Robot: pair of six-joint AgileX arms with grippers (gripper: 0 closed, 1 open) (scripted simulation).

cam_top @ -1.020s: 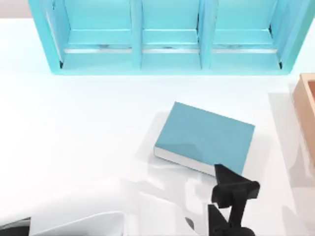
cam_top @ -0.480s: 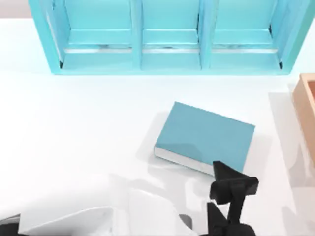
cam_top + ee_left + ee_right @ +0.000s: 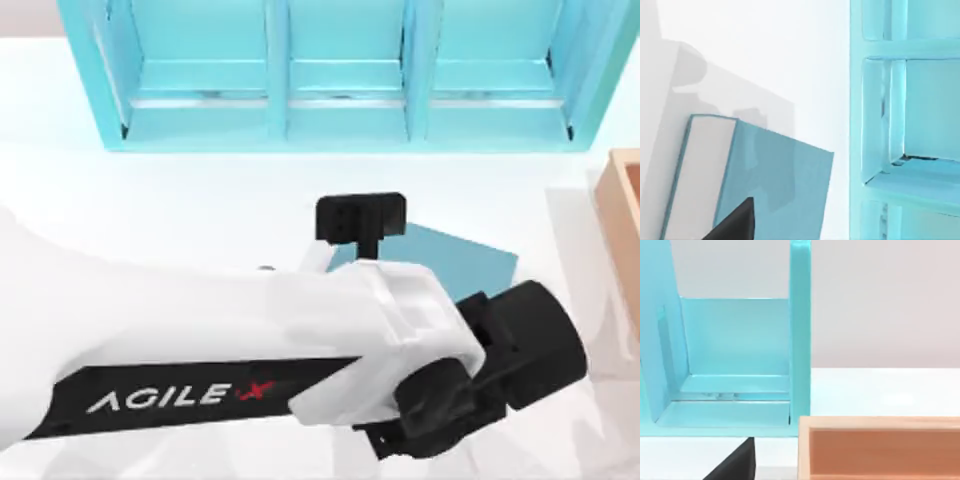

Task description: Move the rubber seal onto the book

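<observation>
Nearest the overhead camera, we see the left arm (image 3: 200, 350), white with a black band lettered AGILEX, reaching in from the left side of the counter (image 3: 150, 200). It crosses the middle of the top view. Its black joint housing (image 3: 520, 340) lies toward the right side. The left gripper (image 3: 360, 218) appears as a black T-shaped block at the far edge of the arm, above the far-left part of the book (image 3: 465, 262). In the left wrist view a dark wedge of this gripper (image 3: 735, 225) overlaps the book's cover. We cannot tell from any view whether the jaws stand wide, narrow or closed on something.

The book lies flat on the counter, right of centre and turned at an angle. The arm covers most of it in the top view, leaving its far-right corner exposed. The left wrist view shows its teal cover (image 3: 785, 185) and white page edges (image 3: 695, 170). A strip of bare counter separates it from the shelf unit (image 3: 905, 125).

The right gripper (image 3: 732, 465) is a dark wedge in its own wrist view. It faces a tan open box (image 3: 880, 450), and we cannot tell the state of its jaws. That box (image 3: 625, 200) sits at the counter's right edge.

Farthest back, the light-blue shelf unit (image 3: 340, 130) spans the rear of the counter, its compartments open.
</observation>
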